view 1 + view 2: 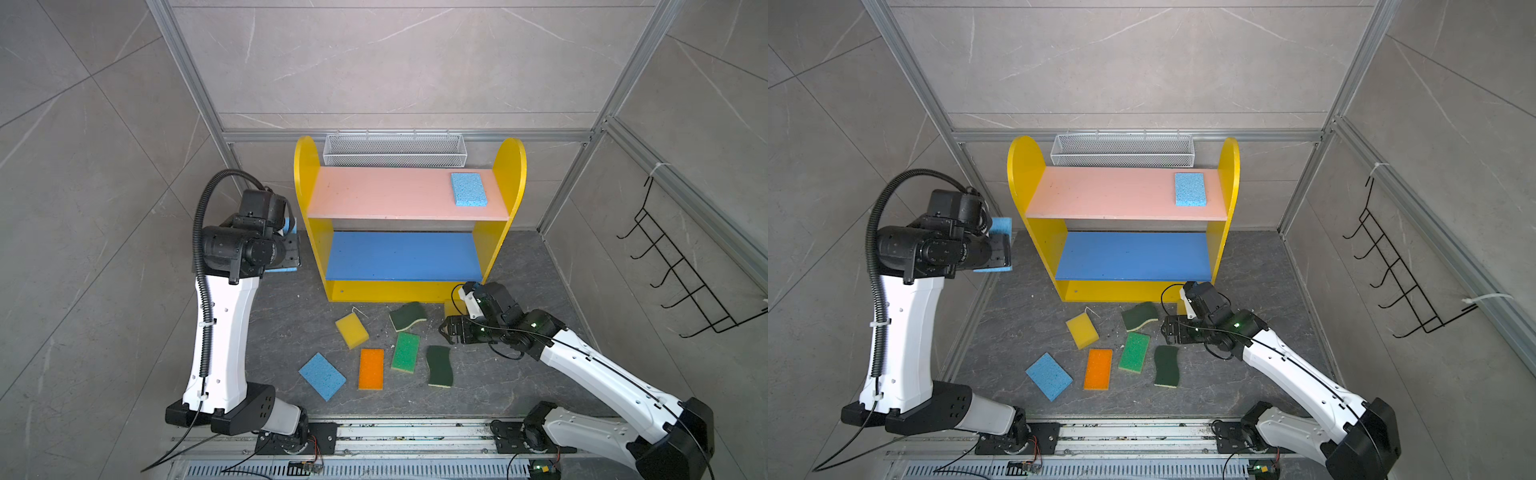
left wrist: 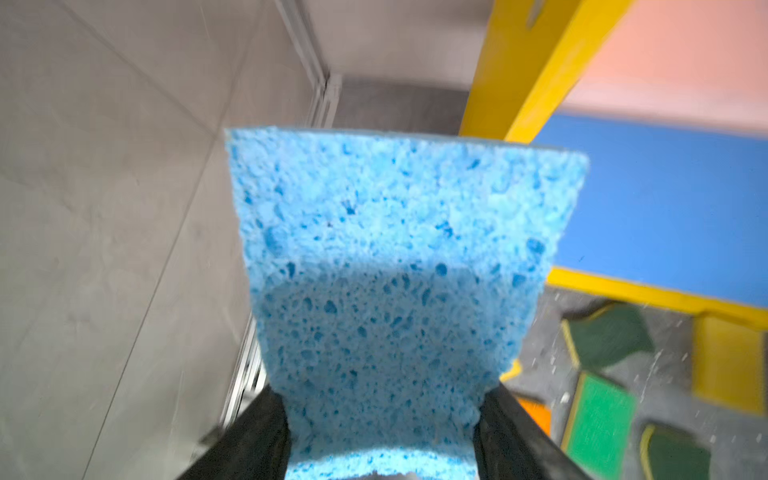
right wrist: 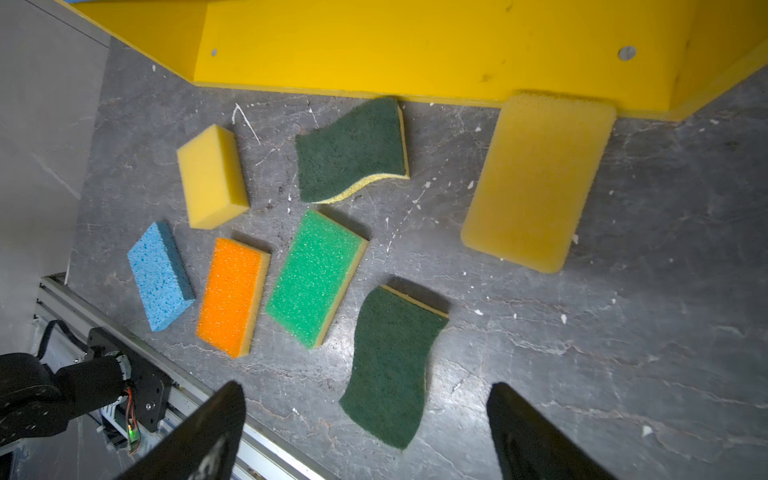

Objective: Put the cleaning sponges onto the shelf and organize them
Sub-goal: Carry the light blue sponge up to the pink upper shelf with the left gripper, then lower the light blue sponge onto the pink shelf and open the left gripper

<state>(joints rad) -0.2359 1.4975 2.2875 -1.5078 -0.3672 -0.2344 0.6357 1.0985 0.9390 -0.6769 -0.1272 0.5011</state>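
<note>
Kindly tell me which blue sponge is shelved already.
The sponge on the pink board; the floor sponge lies loose, the left pincer holds the third sponge.

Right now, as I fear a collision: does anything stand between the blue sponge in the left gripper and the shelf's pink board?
Yes: the shelf's yellow side panel stands between the held blue sponge and the pink board; the board's end behind it is bare.

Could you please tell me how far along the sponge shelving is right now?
Done: one light blue sponge lies on the pink board of the shelf. In hand: the left gripper is shut on a second blue sponge beside the shelf; the right gripper is open and empty. Left: seven on the floor: third blue sponge, orange sponge, bright green sponge, two yellow sponges, two dark green sponges.
</note>
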